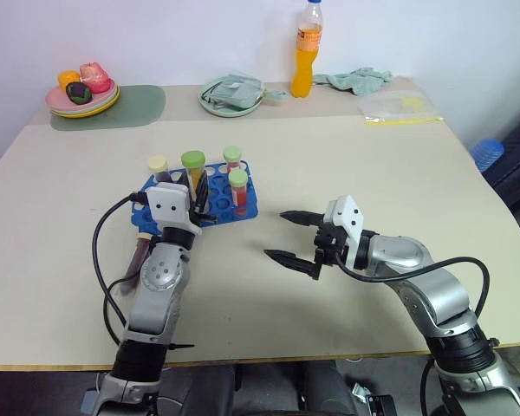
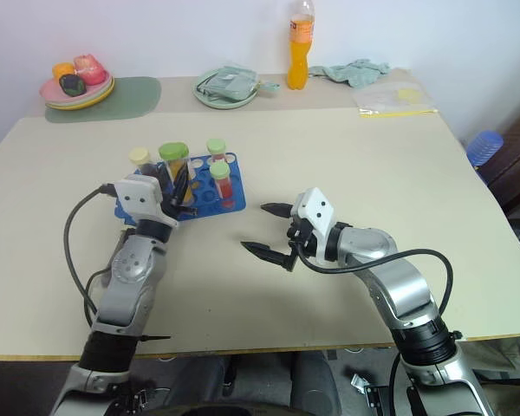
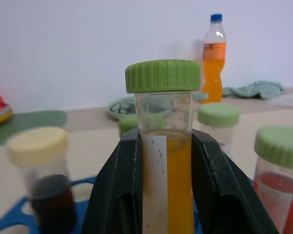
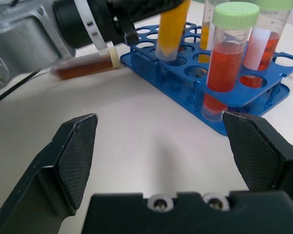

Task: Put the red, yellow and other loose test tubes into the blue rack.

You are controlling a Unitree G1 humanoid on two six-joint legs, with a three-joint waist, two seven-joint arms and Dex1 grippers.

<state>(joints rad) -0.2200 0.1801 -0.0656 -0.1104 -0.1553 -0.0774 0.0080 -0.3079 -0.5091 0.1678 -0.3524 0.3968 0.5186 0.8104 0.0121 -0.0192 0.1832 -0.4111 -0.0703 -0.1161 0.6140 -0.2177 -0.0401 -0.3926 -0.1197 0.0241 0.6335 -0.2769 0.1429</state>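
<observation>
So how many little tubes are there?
6 tubes: one in the left gripper at the blue rack, four standing in it, one lying beside it. Another may hide behind.

Left arm: reaches forward on the left, forearm rising from the near edge, black cable looping beside it
Left gripper (image 1: 196,192): black fingers (image 3: 118,195) clamped on either side of a tube; pointing forward and slightly up
Right arm: bent at the elbow, forearm angled in toward the left
Right gripper (image 1: 293,237): jaws spread wide; nothing between them; held roughly level
</observation>
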